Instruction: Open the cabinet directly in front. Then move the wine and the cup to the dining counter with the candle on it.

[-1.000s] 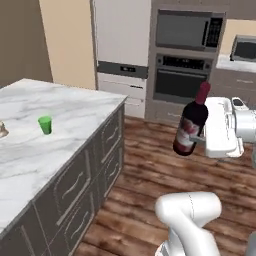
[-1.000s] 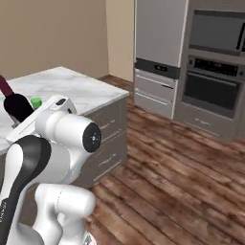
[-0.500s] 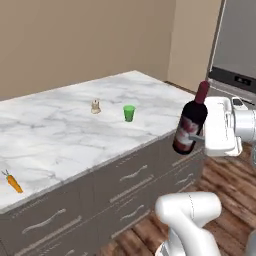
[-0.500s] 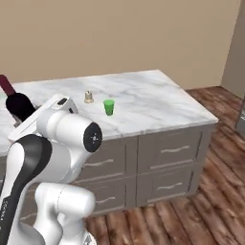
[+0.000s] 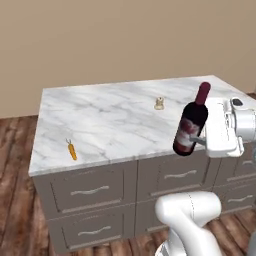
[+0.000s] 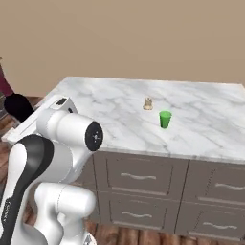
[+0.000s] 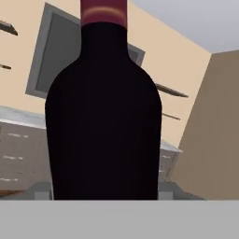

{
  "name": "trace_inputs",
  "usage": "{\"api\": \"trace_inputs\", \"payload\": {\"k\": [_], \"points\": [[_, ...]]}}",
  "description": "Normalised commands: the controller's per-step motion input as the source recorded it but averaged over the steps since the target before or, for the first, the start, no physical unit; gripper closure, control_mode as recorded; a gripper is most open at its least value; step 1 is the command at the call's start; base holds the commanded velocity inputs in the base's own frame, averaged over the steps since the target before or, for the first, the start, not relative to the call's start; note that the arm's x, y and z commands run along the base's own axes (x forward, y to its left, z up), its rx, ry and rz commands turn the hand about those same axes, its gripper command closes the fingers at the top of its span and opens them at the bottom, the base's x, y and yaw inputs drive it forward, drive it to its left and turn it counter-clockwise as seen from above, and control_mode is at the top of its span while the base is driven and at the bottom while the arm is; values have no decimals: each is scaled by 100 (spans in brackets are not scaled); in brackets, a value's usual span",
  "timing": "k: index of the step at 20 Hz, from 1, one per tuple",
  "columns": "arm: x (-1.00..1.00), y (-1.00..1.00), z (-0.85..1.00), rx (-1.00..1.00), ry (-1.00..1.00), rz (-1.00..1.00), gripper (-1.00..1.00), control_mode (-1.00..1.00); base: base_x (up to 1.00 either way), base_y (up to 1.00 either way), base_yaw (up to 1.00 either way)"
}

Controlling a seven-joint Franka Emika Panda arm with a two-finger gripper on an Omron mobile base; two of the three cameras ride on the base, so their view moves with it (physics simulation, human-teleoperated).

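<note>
I have the wine bottle [image 5: 190,124] clamped in the gripper [image 5: 206,142], upright with a slight tilt, hanging just off the near edge of the dining counter [image 5: 110,120]. The candle [image 5: 159,103] sits farther in on the counter; the green cup [image 6: 165,119] already stands near it; an orange carrot [image 5: 72,149] lies well apart toward the other end, with bare marble between for setting down

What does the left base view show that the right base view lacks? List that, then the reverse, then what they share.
Left base view: a small orange carrot lying near the left front edge of the marble top, and the wine's white-and-red label, with the gripper closed on the bottle. Right base view: the green cup, upright close to the candle. Shared: the dining counter, its drawers, the candle, the white arm, and the wine, which sits at the right view's left edge.
</note>
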Motion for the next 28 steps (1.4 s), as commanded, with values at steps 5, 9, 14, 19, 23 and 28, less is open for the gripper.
{"api": "trace_inputs", "payload": {"k": [5, 9, 14, 19, 23, 28], "points": [[0, 0, 0, 0, 0, 0, 100, 100, 4, -90, 17], [0, 0, 0, 0, 0, 0, 100, 100, 51, -26, 8], [0, 0, 0, 0, 0, 0, 100, 100, 99, -7, 7], [0, 0, 0, 0, 0, 0, 100, 100, 36, -8, 10], [0, 0, 0, 1, 0, -22, 100, -100, 0, 0, -1], [0, 0, -16, 6, -1, -70, 100, -100, 0, 0, 0]]}}
